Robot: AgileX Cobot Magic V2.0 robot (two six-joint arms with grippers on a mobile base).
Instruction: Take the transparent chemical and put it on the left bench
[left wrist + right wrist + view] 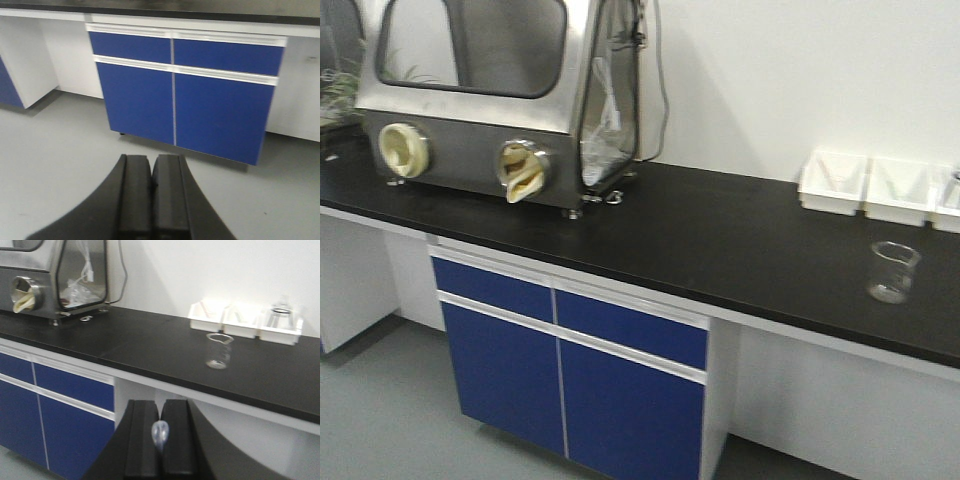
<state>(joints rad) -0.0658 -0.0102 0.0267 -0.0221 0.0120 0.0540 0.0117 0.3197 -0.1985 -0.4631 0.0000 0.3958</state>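
The transparent chemical [894, 272] is a small clear beaker standing upright on the black bench [700, 230], near its right end. In the right wrist view the beaker [219, 351] stands beyond and right of my right gripper [160, 402], well apart from it. That gripper hangs in front of the bench edge, above the level of the top, shut on a small translucent dropper bulb [160, 432]. My left gripper [151, 157] is shut with nothing between its fingers. It hangs above the level of the bench top, facing the blue cabinet [185, 95].
A steel glove box [490, 90] fills the bench's left end. White trays [865, 185] line the wall behind the beaker, and one holds glassware [281, 315]. Blue drawers and doors [570, 370] sit under the bench.
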